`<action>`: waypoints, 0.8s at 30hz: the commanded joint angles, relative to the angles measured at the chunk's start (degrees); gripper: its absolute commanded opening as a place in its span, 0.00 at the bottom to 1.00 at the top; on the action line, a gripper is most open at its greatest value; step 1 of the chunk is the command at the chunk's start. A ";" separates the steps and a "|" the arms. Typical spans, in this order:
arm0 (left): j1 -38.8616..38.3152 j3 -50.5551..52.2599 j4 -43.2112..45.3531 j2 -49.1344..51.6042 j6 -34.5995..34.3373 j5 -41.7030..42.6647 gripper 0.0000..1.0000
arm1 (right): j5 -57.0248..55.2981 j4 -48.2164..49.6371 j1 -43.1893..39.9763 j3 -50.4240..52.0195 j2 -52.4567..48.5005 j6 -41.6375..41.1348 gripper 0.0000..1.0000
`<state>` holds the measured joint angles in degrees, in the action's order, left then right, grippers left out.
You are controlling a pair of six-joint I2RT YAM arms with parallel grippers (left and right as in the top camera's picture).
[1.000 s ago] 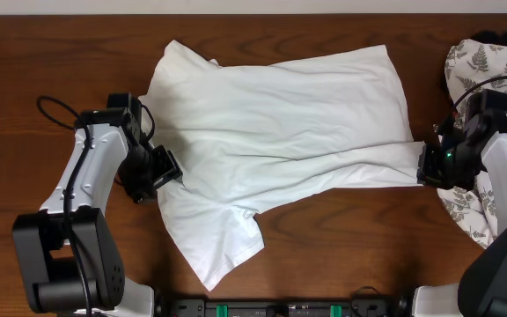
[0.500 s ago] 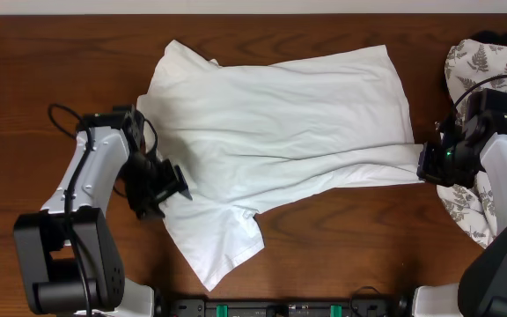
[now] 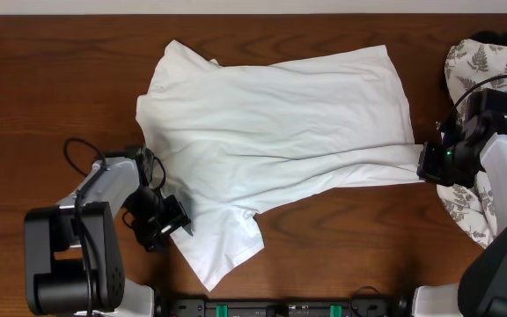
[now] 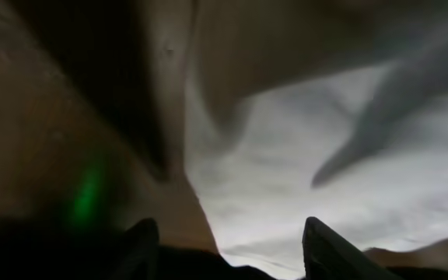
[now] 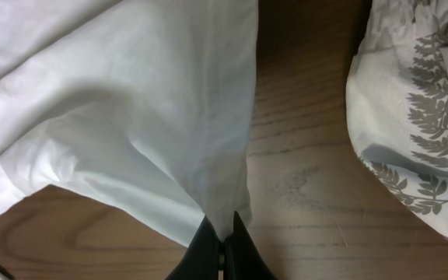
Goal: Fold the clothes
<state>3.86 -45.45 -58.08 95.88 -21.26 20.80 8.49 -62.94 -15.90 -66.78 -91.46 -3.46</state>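
The white T-shirt (image 3: 271, 123) lies spread and creased across the wooden table, its plain side up, no print showing. One sleeve flap (image 3: 218, 246) reaches toward the front edge. My left gripper (image 3: 172, 227) is open at the left edge of that flap; in the left wrist view its fingers (image 4: 228, 243) straddle the cloth edge (image 4: 302, 179). My right gripper (image 3: 422, 165) is shut on the shirt's right hem corner; the right wrist view shows the fingers (image 5: 224, 239) pinching white fabric (image 5: 154, 101).
A white cloth with grey fern-leaf print (image 3: 491, 62) is heaped at the right edge, under and behind my right arm; it also shows in the right wrist view (image 5: 418, 124). Bare wood (image 3: 51, 97) lies left of the shirt.
My left gripper has moved down along the shirt's left edge toward the front, to the sleeve flap. The right gripper and the shirt have stayed still.
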 commanded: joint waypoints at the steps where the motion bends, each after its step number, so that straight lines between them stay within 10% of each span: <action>1: -0.07 2.21 1.75 -0.52 -0.98 -0.94 0.59 | -0.59 0.15 -0.17 0.37 0.37 -0.81 0.01; 6: -0.07 4.76 6.80 -0.52 -1.84 -1.22 0.53 | -0.57 0.20 -0.15 0.37 0.37 -0.81 0.01; 16: -0.07 5.16 9.01 -0.52 -1.75 -6.47 0.06 | -0.55 0.20 -0.17 0.37 0.37 -0.79 0.01; 24: -0.07 4.37 10.64 -3.19 -1.49 -6.54 0.06 | -0.57 0.33 -0.17 0.37 0.37 -0.79 0.01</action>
<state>3.64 -41.10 -50.65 93.67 -23.33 19.75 8.49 -62.87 -15.90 -66.76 -91.46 -3.49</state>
